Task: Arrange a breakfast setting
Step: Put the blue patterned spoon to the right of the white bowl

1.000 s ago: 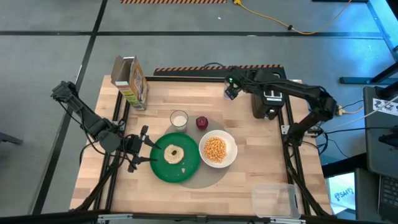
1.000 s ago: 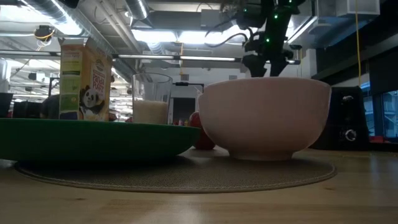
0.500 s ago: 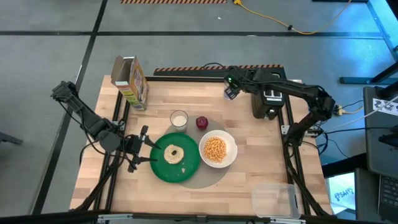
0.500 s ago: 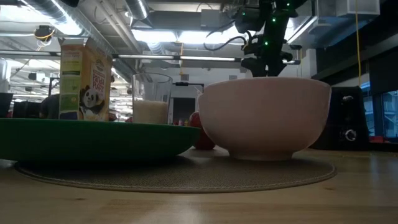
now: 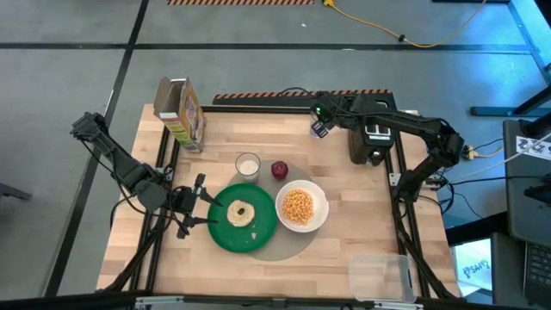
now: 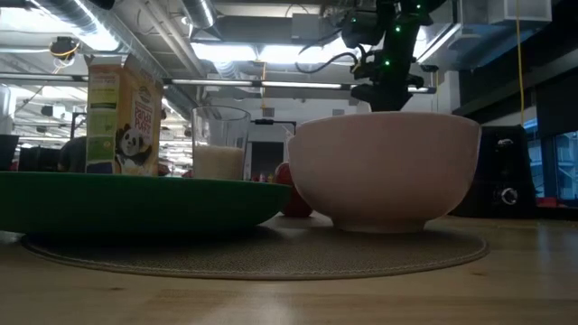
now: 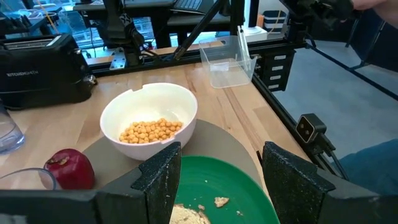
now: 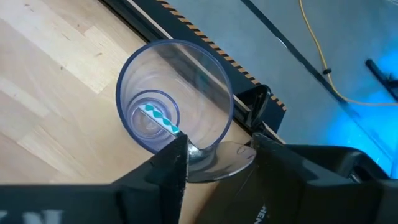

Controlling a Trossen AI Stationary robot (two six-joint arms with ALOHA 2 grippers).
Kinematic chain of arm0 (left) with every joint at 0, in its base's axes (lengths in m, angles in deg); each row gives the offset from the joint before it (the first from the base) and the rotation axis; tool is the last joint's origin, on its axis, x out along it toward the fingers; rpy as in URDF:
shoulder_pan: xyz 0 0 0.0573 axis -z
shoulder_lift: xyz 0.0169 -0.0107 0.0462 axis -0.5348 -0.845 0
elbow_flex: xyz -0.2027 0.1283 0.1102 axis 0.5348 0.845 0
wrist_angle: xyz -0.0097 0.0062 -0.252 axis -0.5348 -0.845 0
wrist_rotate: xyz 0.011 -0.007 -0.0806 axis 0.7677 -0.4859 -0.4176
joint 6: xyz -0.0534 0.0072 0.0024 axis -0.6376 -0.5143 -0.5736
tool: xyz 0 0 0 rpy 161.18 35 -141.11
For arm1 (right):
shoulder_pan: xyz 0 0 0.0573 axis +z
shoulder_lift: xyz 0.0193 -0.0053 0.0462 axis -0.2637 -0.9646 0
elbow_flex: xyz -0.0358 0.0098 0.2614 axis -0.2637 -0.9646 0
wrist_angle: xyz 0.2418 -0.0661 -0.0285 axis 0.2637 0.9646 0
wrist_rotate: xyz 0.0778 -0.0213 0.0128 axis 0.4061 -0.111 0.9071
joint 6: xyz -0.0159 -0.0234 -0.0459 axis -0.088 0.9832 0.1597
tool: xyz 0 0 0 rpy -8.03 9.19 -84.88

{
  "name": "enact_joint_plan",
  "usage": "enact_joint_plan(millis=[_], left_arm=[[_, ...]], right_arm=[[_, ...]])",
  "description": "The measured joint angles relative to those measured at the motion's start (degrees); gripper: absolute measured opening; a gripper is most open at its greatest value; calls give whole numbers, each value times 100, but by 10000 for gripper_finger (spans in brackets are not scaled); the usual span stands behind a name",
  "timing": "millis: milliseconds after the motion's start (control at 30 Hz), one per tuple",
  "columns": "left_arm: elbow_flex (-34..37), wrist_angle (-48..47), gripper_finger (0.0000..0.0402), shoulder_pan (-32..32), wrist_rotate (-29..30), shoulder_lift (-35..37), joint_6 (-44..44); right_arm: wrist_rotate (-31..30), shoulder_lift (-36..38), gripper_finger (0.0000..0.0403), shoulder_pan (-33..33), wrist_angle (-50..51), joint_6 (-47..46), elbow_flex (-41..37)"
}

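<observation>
On the round grey mat (image 5: 284, 245) stand the green plate (image 5: 225, 237), with the pale bagel (image 5: 240, 213) on it, and the white bowl (image 5: 300, 207) of cereal. The red apple (image 5: 279, 170) and the milk glass (image 5: 248, 164) stand just behind them. My left gripper (image 5: 196, 209) is open at the plate's left rim (image 7: 211, 177). At the table's far edge my right gripper (image 5: 320, 127) is closing on the silver spoon (image 8: 214, 158), which stands in a clear cup (image 8: 177, 93). My right gripper has the spoon's bowl end (image 8: 219, 160) between its two part-open fingers (image 8: 171, 165), coming from above and slanting down. The spoon's patterned handle (image 8: 158, 118) reaches down inside the clear cup to its bottom. The cup stands upright on the table.
A cereal box (image 5: 181, 112) stands at the far left and a black toaster (image 5: 370, 142) at the far right. An empty clear container (image 5: 379, 275) lies at the near right corner. Bare wood lies in front of the mat and right of the bowl.
My right gripper has partly closed its fingers over the cup while staying in place; in the low view the gap between them has narrowed.
</observation>
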Motion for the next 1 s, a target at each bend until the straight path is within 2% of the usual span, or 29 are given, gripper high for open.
enact_joint_plan(millis=[667,1000], left_arm=[[0,17,211,0,2,0,22],[0,17,211,0,4,0,22]], right_arm=[[-2,0,63,0,-42,611,0],[-210,1,8,0,-108,847,0]])
